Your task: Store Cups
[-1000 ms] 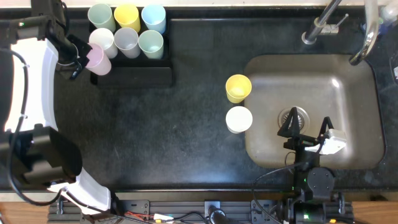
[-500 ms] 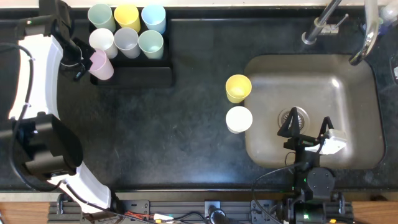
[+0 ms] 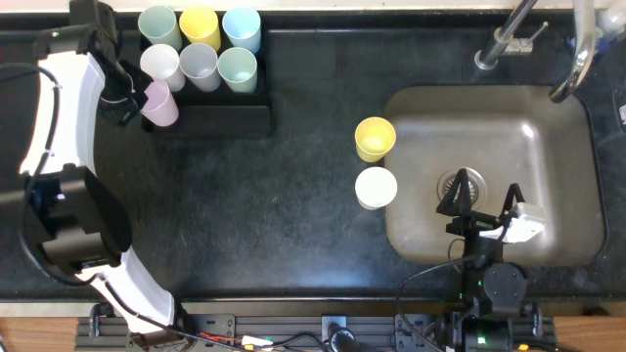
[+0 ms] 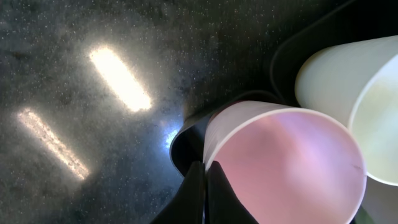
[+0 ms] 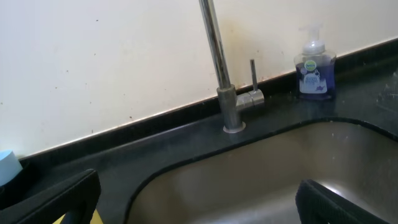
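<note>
Rack (image 3: 223, 120) holds six cups (image 3: 200, 65); left gripper (image 4: 206, 185) pinches pink cup (image 3: 159, 104).

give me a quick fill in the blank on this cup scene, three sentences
1. The cup in the left gripper is ___.
2. Beside the yellow cup on the counter stands a ___ one.
3. The right gripper hangs open over the ___.
Missing words: pink; white; sink.
</note>
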